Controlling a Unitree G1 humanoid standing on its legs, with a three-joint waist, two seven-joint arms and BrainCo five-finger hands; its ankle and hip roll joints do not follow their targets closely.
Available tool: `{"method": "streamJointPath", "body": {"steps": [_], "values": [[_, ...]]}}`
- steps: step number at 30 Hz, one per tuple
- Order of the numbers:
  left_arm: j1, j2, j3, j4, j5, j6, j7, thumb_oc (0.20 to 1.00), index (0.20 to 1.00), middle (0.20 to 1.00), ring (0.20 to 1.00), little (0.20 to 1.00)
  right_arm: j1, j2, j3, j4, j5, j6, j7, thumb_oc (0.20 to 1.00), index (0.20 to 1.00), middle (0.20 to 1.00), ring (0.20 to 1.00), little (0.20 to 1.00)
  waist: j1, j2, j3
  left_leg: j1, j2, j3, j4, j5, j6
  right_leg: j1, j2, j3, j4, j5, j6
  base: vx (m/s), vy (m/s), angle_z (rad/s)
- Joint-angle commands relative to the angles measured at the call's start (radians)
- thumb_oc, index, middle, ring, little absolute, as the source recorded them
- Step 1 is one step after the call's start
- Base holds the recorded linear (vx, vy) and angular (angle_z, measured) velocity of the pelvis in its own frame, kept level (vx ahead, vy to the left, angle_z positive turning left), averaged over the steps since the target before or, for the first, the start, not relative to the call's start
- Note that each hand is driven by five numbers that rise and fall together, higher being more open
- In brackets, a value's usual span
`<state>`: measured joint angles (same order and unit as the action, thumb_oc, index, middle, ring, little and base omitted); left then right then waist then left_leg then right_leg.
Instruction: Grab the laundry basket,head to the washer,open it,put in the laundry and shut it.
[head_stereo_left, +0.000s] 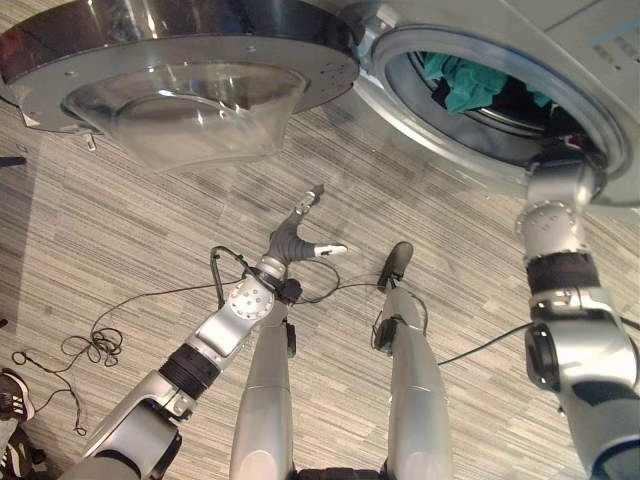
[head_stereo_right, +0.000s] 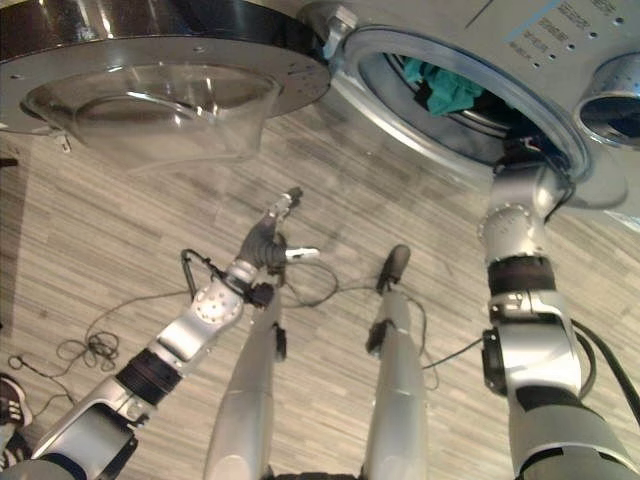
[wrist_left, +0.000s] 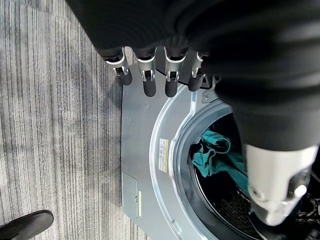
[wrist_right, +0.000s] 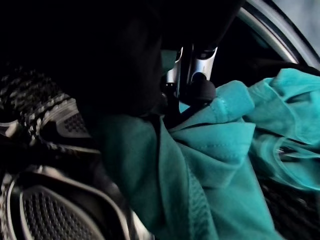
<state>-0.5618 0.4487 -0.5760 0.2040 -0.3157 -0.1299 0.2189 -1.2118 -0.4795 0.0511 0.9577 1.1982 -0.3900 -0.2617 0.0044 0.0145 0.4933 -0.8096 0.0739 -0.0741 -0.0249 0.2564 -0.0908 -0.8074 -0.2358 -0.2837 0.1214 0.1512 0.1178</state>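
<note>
The washer's round door (head_stereo_left: 190, 90) is swung wide open to the left of the drum opening (head_stereo_left: 500, 110). A teal garment (head_stereo_right: 440, 90) lies inside the drum, over dark laundry. My right arm reaches into the drum. In the right wrist view the right hand's fingers (wrist_right: 200, 75) are curled onto the teal garment (wrist_right: 215, 165), which bunches under the palm beside the perforated drum wall (wrist_right: 45, 210). My left hand (head_stereo_left: 290, 238) hangs free in the air below the door, fingers (wrist_left: 150, 75) relaxed and holding nothing.
The open door overhangs the floor on my left, above the left hand. A round silver knob (head_stereo_right: 610, 100) sits on the washer's front at the right. A person's striped shoe (head_stereo_left: 12, 395) stands at the far left on the wood-look floor (head_stereo_left: 100, 230).
</note>
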Motion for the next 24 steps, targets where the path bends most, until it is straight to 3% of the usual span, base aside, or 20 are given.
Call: {"method": "streamJointPath", "body": {"steps": [1, 4, 5, 6, 11, 14, 20, 24], "values": [[0.054, -0.043, -0.075, -0.014, -0.022, -0.034, 0.001, 1.0, 1.0, 1.0, 1.0, 1.0, -0.059, -0.029, 0.003, 0.04, -0.004, 0.004, -0.002, 0.2, 0.2, 0.2, 0.2, 0.2, 0.068, 0.01, -0.111, 0.003, 0.057, 0.016, 0.043, -0.17, -0.067, 0.011, -0.013, 0.044, 0.02, -0.146, 0.072, -0.04, -0.007, -0.03], [0.043, -0.052, -0.094, -0.007, -0.015, -0.034, 0.002, 1.0, 1.0, 1.0, 1.0, 1.0, -0.096, 0.008, -0.009, 0.152, 0.028, 0.027, -0.003, 0.2, 0.2, 0.2, 0.2, 0.2, 0.101, 0.03, -0.112, -0.018, 0.047, 0.004, 0.049, -0.169, -0.067, 0.007, -0.019, 0.033, 0.021, -0.15, 0.073, -0.01, -0.004, 0.03], [0.042, -0.047, -0.099, -0.01, -0.004, -0.034, 0.003, 1.0, 1.0, 1.0, 1.0, 1.0, -0.126, -0.003, -0.027, 0.224, 0.05, 0.04, -0.015, 0.495, 0.495, 0.495, 0.495, 0.495, 0.124, 0.042, -0.116, -0.025, 0.043, -0.001, 0.044, -0.164, -0.068, 0.005, -0.022, 0.027, 0.025, -0.154, 0.075, -0.02, -0.015, 0.11], [0.041, -0.041, -0.101, -0.013, 0.002, -0.035, 0.003, 1.0, 1.0, 1.0, 1.0, 1.0, -0.143, -0.016, -0.033, 0.26, 0.06, 0.049, -0.022, 1.0, 1.0, 1.0, 1.0, 1.0, 0.135, 0.048, -0.118, -0.027, 0.041, -0.003, 0.041, -0.162, -0.068, 0.005, -0.024, 0.024, 0.024, -0.155, 0.075, -0.01, -0.017, 0.12], [0.052, -0.028, -0.083, -0.032, 0.002, -0.038, 0.008, 1.0, 1.0, 1.0, 1.0, 1.0, -0.168, -0.052, -0.064, 0.278, 0.11, 0.044, -0.033, 1.0, 1.0, 1.0, 1.0, 1.0, 0.173, 0.063, -0.128, -0.027, 0.036, -0.011, 0.024, -0.154, -0.068, 0.01, -0.027, 0.013, 0.018, -0.158, 0.08, 0.0, 0.017, 0.15], [0.076, -0.033, -0.064, -0.03, 0.001, -0.041, 0.004, 1.0, 1.0, 1.0, 1.0, 1.0, -0.112, -0.046, -0.083, 0.178, 0.129, 0.007, -0.014, 1.0, 1.0, 1.0, 1.0, 1.0, 0.18, 0.061, -0.131, -0.013, 0.034, -0.013, 0.012, -0.148, -0.068, 0.032, -0.028, 0.005, 0.011, -0.157, 0.082, 0.01, 0.018, 0.11], [0.079, -0.052, -0.052, -0.004, 0.041, -0.037, -0.014, 1.0, 1.0, 1.0, 1.0, 1.0, 0.109, 0.029, -0.154, -0.031, 0.134, -0.049, 0.066, 1.0, 1.0, 1.0, 1.0, 1.0, 0.145, 0.032, -0.13, 0.023, 0.027, -0.015, 0.014, -0.157, -0.062, 0.089, -0.033, -0.014, -0.004, -0.149, 0.084, 0.0, 0.026, 0.16], [0.092, -0.036, -0.047, 0.003, 0.064, -0.005, -0.054, 1.0, 1.0, 1.0, 1.0, 1.0, 0.237, 0.081, -0.245, -0.02, 0.204, -0.049, 0.105, 1.0, 1.0, 1.0, 1.0, 1.0, 0.115, 0.014, -0.139, 0.045, 0.023, -0.012, 0.032, -0.176, -0.056, 0.138, -0.036, -0.025, -0.022, -0.14, 0.09, 0.0, 0.06, 0.06]]}}
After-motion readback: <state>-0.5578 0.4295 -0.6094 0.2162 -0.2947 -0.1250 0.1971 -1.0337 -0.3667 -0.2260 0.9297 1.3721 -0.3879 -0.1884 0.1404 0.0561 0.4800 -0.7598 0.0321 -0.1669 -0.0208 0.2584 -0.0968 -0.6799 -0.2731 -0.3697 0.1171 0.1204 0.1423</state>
